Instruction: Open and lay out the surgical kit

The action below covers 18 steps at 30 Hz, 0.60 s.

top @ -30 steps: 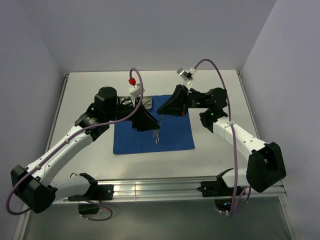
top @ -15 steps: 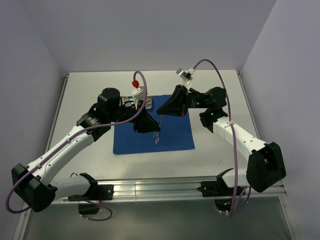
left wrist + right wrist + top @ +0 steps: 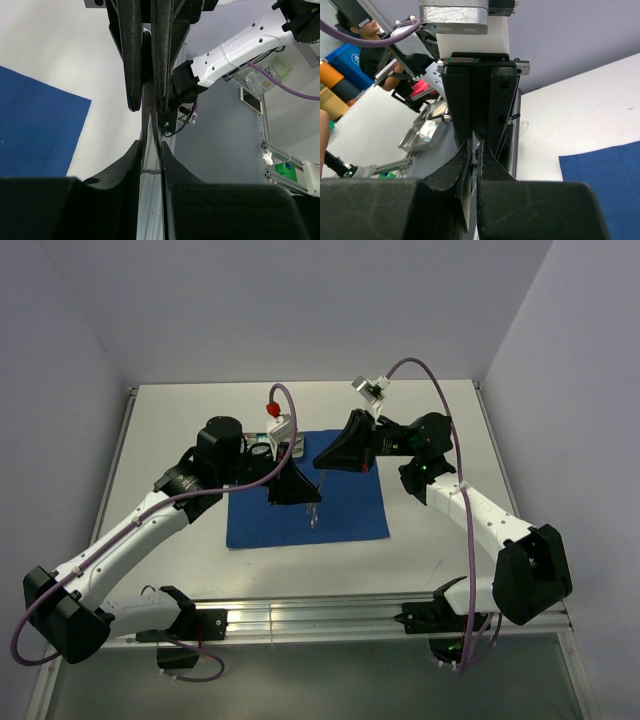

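Observation:
The royal-blue cloth (image 3: 345,515) lies flat mid-table. Above it a slim steel clamp (image 3: 315,512) hangs between my two grippers, its ring handles lowest. My right gripper (image 3: 323,470) is shut on the clamp's upper end, and a thin steel blade (image 3: 471,205) shows between its fingers. My left gripper (image 3: 310,496) faces it, pads pressed on the clamp's two shanks (image 3: 150,155), the ratchet teeth showing between them. The steel tray (image 3: 415,140) with the white-green packet (image 3: 427,131) stands on the cloth's back-left corner, mostly hidden from above by the left arm.
The table's metal rail (image 3: 320,615) runs along the near edge beside both arm bases. Grey walls close in the back and both sides. A purple cable (image 3: 430,375) loops above the right arm.
My left gripper's fingers have closed in on the hanging clamp, and its wrist has edged slightly right. The right arm and the cloth have not moved.

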Each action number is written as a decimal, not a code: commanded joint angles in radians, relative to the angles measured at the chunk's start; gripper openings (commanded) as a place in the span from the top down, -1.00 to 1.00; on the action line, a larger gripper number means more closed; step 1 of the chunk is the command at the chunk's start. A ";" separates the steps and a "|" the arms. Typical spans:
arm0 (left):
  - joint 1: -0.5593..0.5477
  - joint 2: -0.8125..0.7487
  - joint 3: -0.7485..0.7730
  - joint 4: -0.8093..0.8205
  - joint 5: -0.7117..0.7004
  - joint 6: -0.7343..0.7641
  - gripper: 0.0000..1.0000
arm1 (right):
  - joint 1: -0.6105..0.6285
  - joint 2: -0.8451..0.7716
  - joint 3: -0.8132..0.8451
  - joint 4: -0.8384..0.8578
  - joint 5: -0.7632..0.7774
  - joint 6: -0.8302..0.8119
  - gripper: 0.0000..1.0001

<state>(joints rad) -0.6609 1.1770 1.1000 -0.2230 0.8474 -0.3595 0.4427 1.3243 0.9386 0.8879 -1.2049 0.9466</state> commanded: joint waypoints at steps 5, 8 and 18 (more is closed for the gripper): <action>-0.003 -0.037 0.000 -0.013 -0.105 -0.012 1.00 | 0.005 -0.023 0.075 -0.164 0.057 -0.075 -0.99; -0.002 -0.060 -0.029 -0.047 -0.186 -0.051 1.00 | -0.021 -0.036 0.085 -0.249 0.102 -0.133 -0.99; 0.012 0.012 -0.091 -0.309 -0.773 -0.199 1.00 | -0.211 -0.108 0.114 -0.704 0.285 -0.463 -0.99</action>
<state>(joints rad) -0.6579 1.1439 1.0290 -0.4347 0.3340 -0.5041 0.2501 1.2686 0.9970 0.3328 -0.9718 0.6281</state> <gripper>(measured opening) 0.200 0.995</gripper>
